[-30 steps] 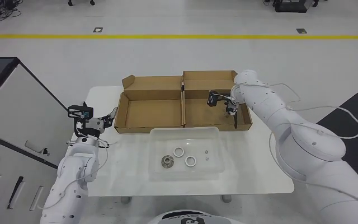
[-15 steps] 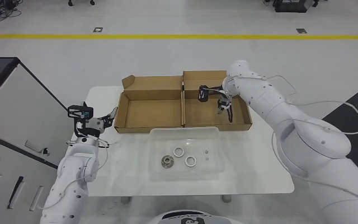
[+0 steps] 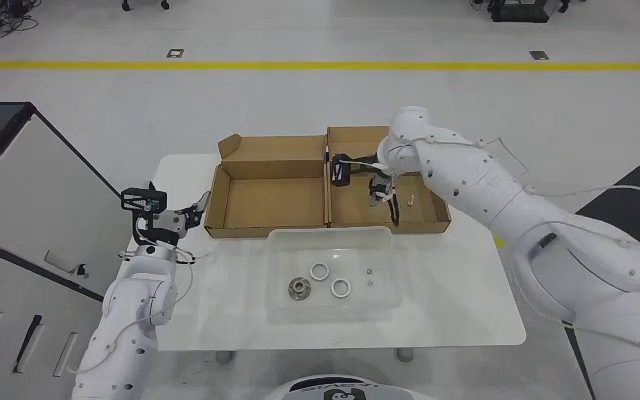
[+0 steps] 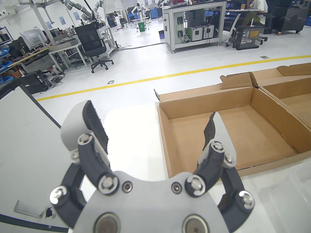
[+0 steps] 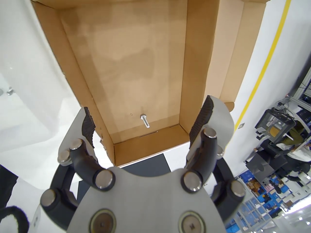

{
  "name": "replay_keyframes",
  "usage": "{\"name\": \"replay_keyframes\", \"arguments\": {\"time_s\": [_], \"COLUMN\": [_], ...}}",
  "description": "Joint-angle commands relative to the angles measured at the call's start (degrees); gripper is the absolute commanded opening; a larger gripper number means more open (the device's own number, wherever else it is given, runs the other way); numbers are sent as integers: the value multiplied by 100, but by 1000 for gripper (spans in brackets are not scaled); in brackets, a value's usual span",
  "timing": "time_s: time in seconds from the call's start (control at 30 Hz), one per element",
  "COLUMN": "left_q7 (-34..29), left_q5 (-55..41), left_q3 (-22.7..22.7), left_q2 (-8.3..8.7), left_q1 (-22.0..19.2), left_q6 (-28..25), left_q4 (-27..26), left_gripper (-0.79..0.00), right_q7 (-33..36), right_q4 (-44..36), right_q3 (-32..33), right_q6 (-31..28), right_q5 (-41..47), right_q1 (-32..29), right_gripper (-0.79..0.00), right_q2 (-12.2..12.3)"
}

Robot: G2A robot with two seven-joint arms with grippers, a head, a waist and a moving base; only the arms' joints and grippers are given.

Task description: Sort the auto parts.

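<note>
Two open cardboard boxes stand side by side at the back of the table, the left box [image 3: 268,195] and the right box [image 3: 360,200]. A silver bolt [image 5: 144,120] lies on the right box's floor near its end wall; from above, the bolt [image 3: 410,201] sits near the box's right side. My right gripper [image 3: 381,195] hovers over that box, open and holding nothing [image 5: 147,109]. A clear tray [image 3: 385,240] in front holds two white rings [image 3: 321,271], a metal hub [image 3: 298,289] and small bolts [image 3: 370,270]. My left gripper [image 3: 195,211] stands open beside the left box [image 4: 218,122].
The white table [image 3: 450,290] has bare room to the right of the tray and in front of it. A grey panel [image 3: 50,190] leans off the table's left side. The left box's flap [image 3: 232,147] stands up at its far corner.
The right arm has swung leftward across the right box, from its right wall toward its middle, and the bolt now shows on the box floor. The left arm has not moved.
</note>
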Motion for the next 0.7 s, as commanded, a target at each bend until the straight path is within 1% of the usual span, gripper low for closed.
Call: {"name": "replay_keyframes", "arguments": {"time_s": [0.0, 0.17, 0.33, 0.43, 0.53, 0.67], "left_q7": [0, 0, 0, 0, 0, 0], "left_q5": [0, 0, 0, 0, 0, 0], "left_q3": [0, 0, 0, 0, 0, 0], "left_q2": [0, 0, 0, 0, 0, 0], "left_q1": [0, 0, 0, 0, 0, 0], "left_q6": [0, 0, 0, 0, 0, 0], "left_q4": [0, 0, 0, 0, 0, 0], "left_gripper": [0, 0, 0, 0, 0, 0], "right_q7": [273, 909, 1406, 1613, 1794, 1794], "right_q4": [-590, -1840, -2672, -2994, -3234, -3234], "right_q3": [-7, 29, 24, 46, 98, 98], "right_q6": [272, 909, 1406, 1613, 1795, 1795], "right_q5": [229, 763, 1061, 1181, 1307, 1307], "right_q1": [-28, -116, -248, -306, -337, -337], "right_gripper": [0, 0, 0, 0, 0, 0], "right_q2": [186, 653, 972, 1076, 1120, 1120]}}
